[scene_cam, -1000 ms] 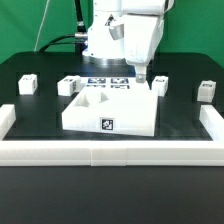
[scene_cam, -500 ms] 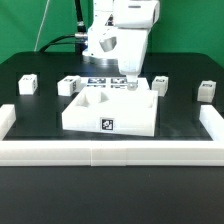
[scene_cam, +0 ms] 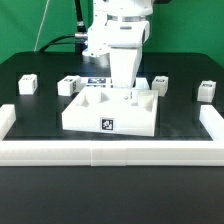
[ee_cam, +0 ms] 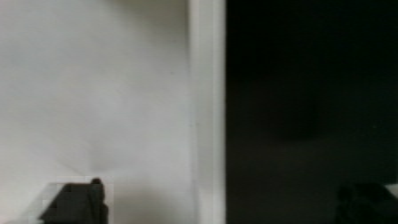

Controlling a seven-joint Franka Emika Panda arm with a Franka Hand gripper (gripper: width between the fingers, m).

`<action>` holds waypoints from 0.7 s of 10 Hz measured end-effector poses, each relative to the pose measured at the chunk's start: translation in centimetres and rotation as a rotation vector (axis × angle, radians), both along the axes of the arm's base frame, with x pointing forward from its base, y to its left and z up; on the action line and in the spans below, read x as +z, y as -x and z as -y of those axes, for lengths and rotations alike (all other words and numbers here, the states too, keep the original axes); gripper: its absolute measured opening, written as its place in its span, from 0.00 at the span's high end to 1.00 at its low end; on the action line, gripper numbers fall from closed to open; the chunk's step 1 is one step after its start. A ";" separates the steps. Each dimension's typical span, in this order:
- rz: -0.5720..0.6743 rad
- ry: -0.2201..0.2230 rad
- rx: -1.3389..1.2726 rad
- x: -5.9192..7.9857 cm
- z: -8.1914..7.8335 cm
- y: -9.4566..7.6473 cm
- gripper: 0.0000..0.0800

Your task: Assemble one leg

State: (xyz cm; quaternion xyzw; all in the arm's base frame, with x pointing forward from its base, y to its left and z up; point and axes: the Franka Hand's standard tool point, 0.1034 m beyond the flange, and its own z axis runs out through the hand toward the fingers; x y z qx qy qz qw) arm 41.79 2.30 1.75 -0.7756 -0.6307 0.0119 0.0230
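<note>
While the gripper [scene_cam: 124, 90] is hanging low over the far edge of the large white square slab [scene_cam: 108, 112], its fingers [ee_cam: 71, 203] are standing wide apart in the wrist view, released and grasping nothing. The leg [scene_cam: 160, 84] is sitting on the black table [scene_cam: 185, 105] just beyond the slab's far right corner, apart from the gripper; another leg [scene_cam: 68, 86] is sitting off the slab's far left corner.

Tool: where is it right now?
In the exterior view, the tool hangs low at the rear edge of the slab, near its middle; the nearest leg stands to the exterior view's right.
</note>
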 end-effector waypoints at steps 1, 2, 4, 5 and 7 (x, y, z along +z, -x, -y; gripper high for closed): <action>0.002 0.001 -0.015 0.2 -0.1 -0.4 0.19; 0.000 0.001 -0.016 0.1 0.0 -0.3 0.35; 0.000 0.001 -0.016 0.1 0.0 -0.3 0.69; -0.001 0.001 -0.016 0.1 0.0 -0.3 0.69; 0.000 0.001 -0.016 0.1 0.0 -0.3 0.93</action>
